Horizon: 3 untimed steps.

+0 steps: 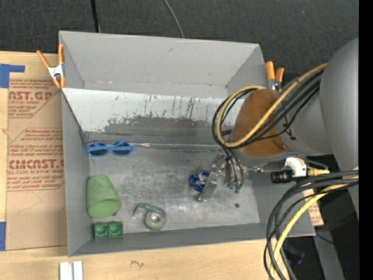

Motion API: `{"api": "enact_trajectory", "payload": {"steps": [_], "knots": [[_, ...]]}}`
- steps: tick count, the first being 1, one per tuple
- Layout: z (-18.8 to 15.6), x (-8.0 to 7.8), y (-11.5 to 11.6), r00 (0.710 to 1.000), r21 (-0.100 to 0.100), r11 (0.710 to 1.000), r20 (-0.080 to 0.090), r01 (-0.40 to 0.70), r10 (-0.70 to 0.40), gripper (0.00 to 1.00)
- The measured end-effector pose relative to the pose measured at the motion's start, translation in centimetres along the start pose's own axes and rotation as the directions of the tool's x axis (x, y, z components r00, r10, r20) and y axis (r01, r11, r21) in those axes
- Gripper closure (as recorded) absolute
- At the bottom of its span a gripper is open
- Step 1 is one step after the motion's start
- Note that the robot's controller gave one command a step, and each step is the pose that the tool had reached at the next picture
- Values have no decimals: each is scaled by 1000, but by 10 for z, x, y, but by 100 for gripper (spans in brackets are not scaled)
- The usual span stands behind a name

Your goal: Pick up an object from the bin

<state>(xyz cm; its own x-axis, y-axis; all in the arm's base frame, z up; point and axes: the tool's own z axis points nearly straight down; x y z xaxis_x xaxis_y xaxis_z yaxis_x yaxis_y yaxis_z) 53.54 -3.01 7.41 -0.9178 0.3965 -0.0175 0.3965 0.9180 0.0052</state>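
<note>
The gripper [214, 184], open or closed I cannot tell, could nudge away the small blue plastic piece [198, 181] just beside it.

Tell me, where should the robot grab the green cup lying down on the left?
Probably around the middle of the green cup, coming straight down from above and pinching its two long sides. It lies on its side, and squeezing both curved sides should keep it from rolling.
</note>
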Motion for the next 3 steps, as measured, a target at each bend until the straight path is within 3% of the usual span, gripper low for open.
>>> {"api": "enact_trajectory", "payload": {"steps": [1, 2, 3], "knots": [[-20, -1, 1, 1000, 3, 1000, -15, 1, -1, 100], [-35, -1, 1, 1000, 4, 1000, -16, 2, -2, 100], [-125, -5, 3, 1000, 2, 1000, -9, 3, -3, 100]]}}
